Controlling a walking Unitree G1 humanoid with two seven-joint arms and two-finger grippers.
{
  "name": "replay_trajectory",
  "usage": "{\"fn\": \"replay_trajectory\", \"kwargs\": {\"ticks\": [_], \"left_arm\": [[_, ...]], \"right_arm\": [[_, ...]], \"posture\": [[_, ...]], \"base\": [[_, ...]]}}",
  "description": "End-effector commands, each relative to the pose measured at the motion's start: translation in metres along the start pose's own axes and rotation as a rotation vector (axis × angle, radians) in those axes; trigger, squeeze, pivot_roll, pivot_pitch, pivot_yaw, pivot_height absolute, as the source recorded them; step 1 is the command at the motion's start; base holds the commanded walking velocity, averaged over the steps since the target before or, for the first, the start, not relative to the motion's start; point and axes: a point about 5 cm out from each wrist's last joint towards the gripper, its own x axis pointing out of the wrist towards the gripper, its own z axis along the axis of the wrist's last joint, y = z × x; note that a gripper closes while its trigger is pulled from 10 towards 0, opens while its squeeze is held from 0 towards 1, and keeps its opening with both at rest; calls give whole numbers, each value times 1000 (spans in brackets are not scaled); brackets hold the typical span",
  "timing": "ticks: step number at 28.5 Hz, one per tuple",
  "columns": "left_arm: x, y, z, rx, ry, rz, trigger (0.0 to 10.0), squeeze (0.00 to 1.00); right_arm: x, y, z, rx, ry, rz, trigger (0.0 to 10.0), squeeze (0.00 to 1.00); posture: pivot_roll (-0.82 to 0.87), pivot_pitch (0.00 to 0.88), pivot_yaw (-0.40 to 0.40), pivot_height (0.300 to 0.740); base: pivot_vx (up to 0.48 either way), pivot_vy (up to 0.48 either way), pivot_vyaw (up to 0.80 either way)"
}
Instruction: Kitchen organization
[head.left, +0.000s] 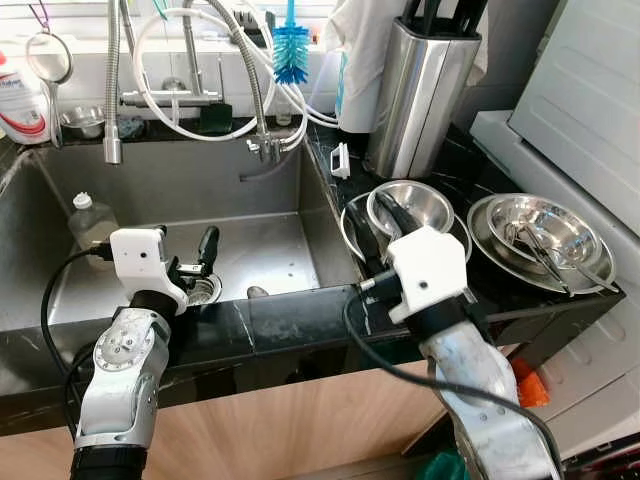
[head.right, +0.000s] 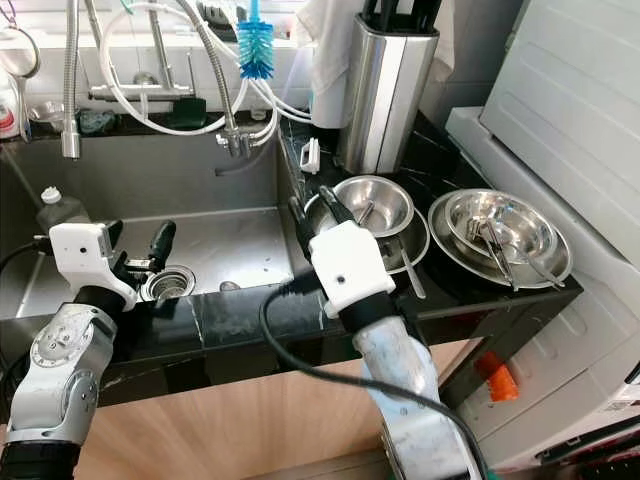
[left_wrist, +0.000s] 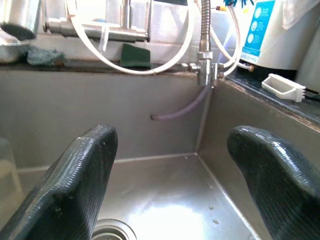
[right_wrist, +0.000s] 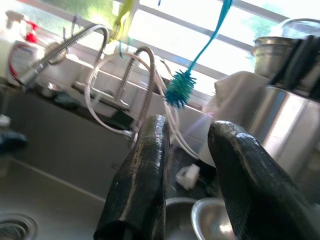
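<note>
I counted two stacks of round steel bowls (head.left: 408, 205) at two o'clock on the black table (head.left: 300, 315); both grippers, left gripper (head.left: 190, 262) and right gripper (head.left: 378, 222), held jaws apart, empty.

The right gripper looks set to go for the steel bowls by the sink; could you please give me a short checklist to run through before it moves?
1. Right gripper open and holding nothing: ok; the right wrist view shows a gap between its fingers.
2. Right gripper lined up over the nearer steel bowl: ok, it hangs at the bowl's near rim.
3. Bowl free of contents: not ok; a utensil lies in it.
4. Room beside the bowl: cannot tell; the knife block stands just behind it and the dish of utensils sits beside it.
5. Left gripper out of the way: ok, open over the sink near the drain.
</note>
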Motion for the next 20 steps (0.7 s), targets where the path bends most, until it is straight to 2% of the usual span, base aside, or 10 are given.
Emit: {"fn": "replay_trajectory", "kwargs": {"ticks": [1, 4, 9, 16, 20], "left_arm": [[5, -1, 8, 23, -29, -13, 10000, 0], [5, 2, 9, 30, -31, -9, 10000, 0], [3, 1, 7, 31, -24, -10, 10000, 0], [4, 1, 7, 29, -23, -13, 10000, 0], [5, 1, 6, 28, -23, -14, 10000, 0]], "right_arm": [[-3, -4, 4, -31, -23, -29, 10000, 0], [-13, -5, -2, -124, -10, -30, 10000, 0], [-25, -11, -12, -178, 23, -79, 10000, 0], [-33, -10, -29, -206, 65, -78, 10000, 0], [-34, -16, -40, -191, 102, -116, 10000, 0]], "posture": [[38, 0, -55, 740], [36, 0, -51, 740], [34, 0, -49, 740], [35, 0, -46, 740], [34, 0, -45, 740]], "base": [[0, 0, 0], [0, 0, 0], [0, 0, 0], [0, 0, 0], [0, 0, 0]]}}
